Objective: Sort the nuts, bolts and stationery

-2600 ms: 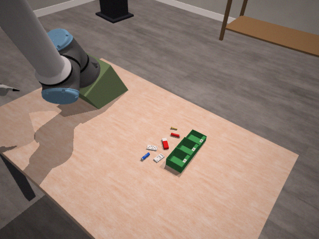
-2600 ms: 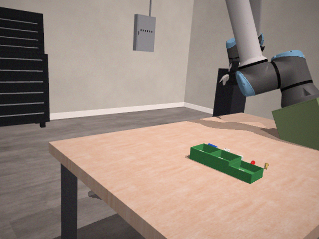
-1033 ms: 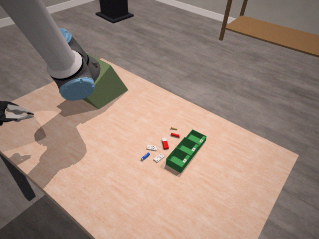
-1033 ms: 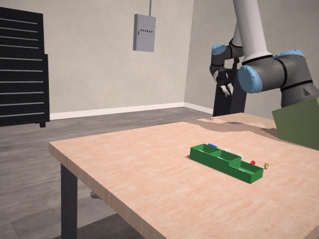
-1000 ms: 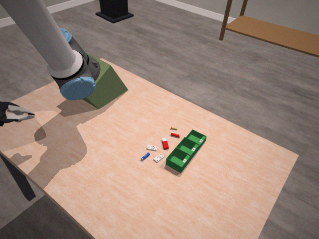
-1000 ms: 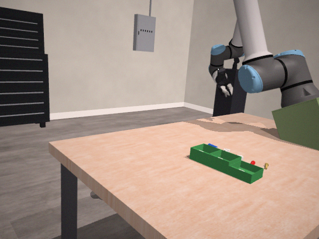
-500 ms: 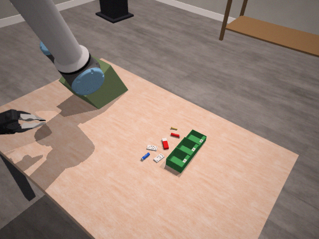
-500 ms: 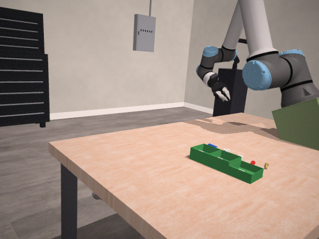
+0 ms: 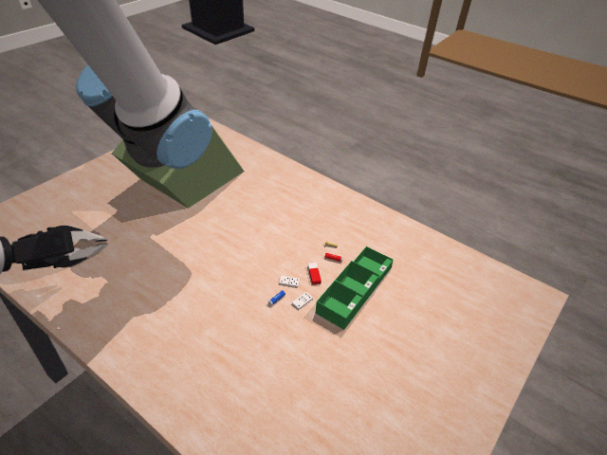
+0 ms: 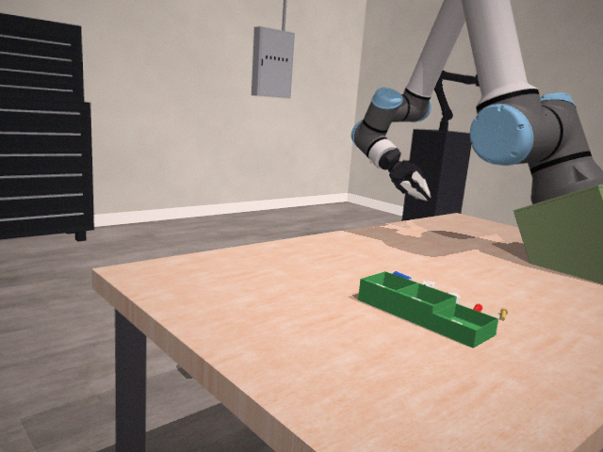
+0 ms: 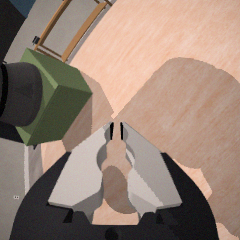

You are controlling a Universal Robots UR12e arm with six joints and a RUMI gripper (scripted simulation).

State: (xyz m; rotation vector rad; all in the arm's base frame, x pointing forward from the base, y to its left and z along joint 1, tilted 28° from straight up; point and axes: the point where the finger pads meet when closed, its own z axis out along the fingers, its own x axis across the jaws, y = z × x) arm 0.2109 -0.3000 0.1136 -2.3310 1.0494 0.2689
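My gripper (image 9: 100, 243) is shut and empty, high above the table's left end, far from the objects; it also shows in the exterior view (image 10: 422, 192) and the wrist view (image 11: 116, 129). A green three-compartment bin (image 9: 354, 285) sits mid-table with small white labels too small to read. Beside it lie a small brass bolt (image 9: 330, 244), a red cylinder (image 9: 333, 257), a red and white eraser (image 9: 314, 273), two white dominoes (image 9: 289, 281) (image 9: 302, 300) and a blue cylinder (image 9: 276, 297). In the exterior view the bin (image 10: 427, 307) hides most of them.
The arm's green base block (image 9: 189, 169) stands at the table's back left corner. A wooden shelf (image 9: 519, 61) and a black pedestal (image 9: 217, 17) stand on the floor beyond the table. A black cabinet (image 10: 43, 126) is by the wall.
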